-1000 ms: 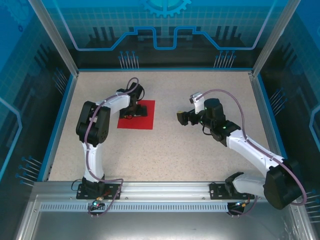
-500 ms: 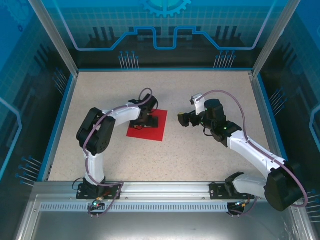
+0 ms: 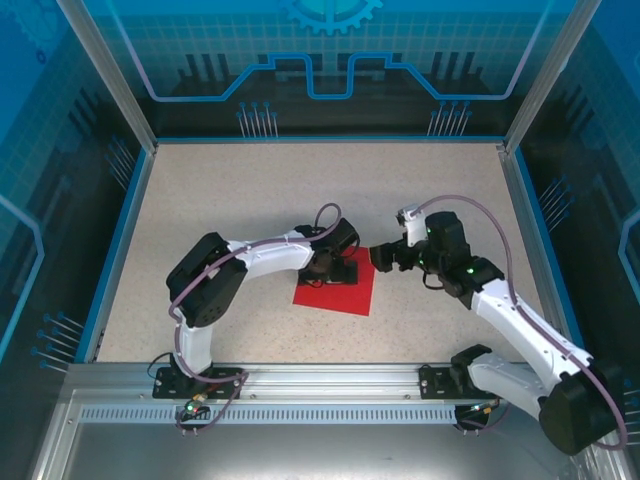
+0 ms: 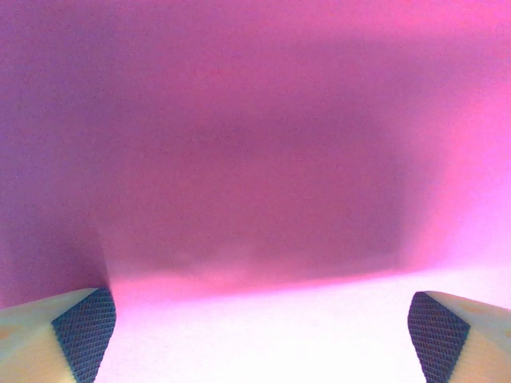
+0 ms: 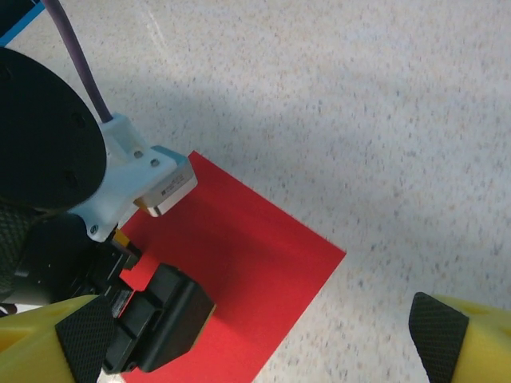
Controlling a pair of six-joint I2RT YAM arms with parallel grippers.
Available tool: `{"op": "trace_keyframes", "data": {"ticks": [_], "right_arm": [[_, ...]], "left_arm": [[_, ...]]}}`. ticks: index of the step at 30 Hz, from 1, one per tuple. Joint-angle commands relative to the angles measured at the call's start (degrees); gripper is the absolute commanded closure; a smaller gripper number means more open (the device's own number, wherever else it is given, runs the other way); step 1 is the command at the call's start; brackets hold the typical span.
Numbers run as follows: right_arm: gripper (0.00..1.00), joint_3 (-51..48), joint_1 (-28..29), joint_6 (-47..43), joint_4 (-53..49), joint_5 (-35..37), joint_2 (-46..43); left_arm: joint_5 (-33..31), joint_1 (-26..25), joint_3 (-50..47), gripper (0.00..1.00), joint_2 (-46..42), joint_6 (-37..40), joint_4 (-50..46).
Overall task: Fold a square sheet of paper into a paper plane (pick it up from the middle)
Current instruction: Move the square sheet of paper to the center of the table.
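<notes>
Red and flat, no crease yet: looking at the square sheet of paper (image 3: 350, 297) lying on the speckled table (image 3: 250, 190), roughly centre, toward the near edge, between the two arms. Seeing the left gripper (image 3: 338, 270) planted on the sheet's far-left part, jaws spread as wide as they go, gripping nothing. Reading the left wrist view as pads (image 4: 84, 331) straddling bare paper right under the lens, apparently pressing or resting on it, contact not confirmable. Seeing the right gripper (image 3: 381, 258) hanging just beside the sheet's far-right corner, also fully spread and empty, with that corner showing between its fingertips (image 5: 441, 335) in its own wrist view. Judging this as the staging step: getting the sheet placed for the pick from the middle, folding not started. Expecting the next move to need one gripper centring over the sheet's middle, dropping, and pinching the thin paper up without sliding or crumpling it, with the other arm clearing out or pinning an edge. Watching for thin paper refusing to lift off the flat surface.
</notes>
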Motion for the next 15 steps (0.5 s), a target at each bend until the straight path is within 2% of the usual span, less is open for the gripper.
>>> {"op": "trace_keyframes", "data": {"ticks": [1,8,12,15], "right_arm": [[0.01,-1.35,-1.32,3.68,-7.11,-3.21,-2.84],[0.01,-1.78,-0.25,10.14,-10.08,-7.16,-3.85],[0.01,-0.31,4.24,15.25,-11.33,-4.21,-1.57],[0.01,1.96,9.58,20.03,-12.50,0.67,1.63]], "left_arm": [[5.26,-1.20,-0.41,0.01,-1.59,-5.56,-1.11],[4.11,1.31,-1.02,0.01,-9.08,0.29,-7.03],[3.66,5.49,-4.32,0.01,-16.34,5.36,-9.23],[6.76,9.48,-7.06,0.01,-20.39,11.59,-8.98]]}}
